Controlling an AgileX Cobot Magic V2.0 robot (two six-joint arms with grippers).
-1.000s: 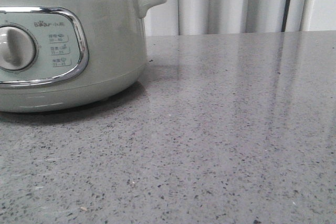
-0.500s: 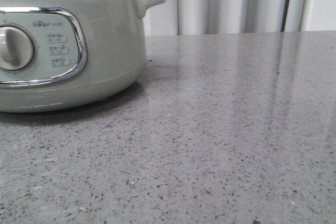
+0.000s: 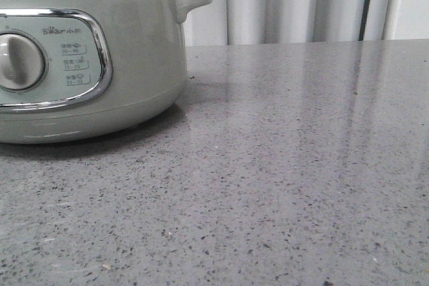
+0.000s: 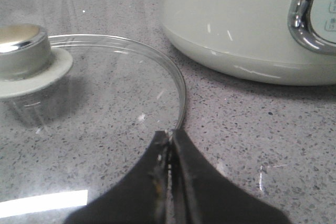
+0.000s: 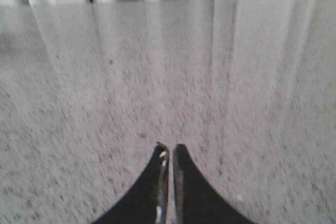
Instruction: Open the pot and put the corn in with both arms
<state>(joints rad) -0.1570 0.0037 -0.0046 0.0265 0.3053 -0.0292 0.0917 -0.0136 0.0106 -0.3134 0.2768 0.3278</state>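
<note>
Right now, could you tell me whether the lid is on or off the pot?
Off: the glass lid lies flat on the table beside the pot.

Low front camera and left wrist camera share the pot [image 3: 87, 65].

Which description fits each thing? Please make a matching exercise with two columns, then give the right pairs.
Things:
1. pot
2. glass lid
3. left gripper
4. dial

Descriptions:
A. lying flat on the table beside the pot
B. round, inside the chrome-framed panel
C. fingertips together, at the lid's rim
D. pale grey-green, with a stubby side handle

Pairs: 1-D, 2-A, 3-C, 4-B
</note>
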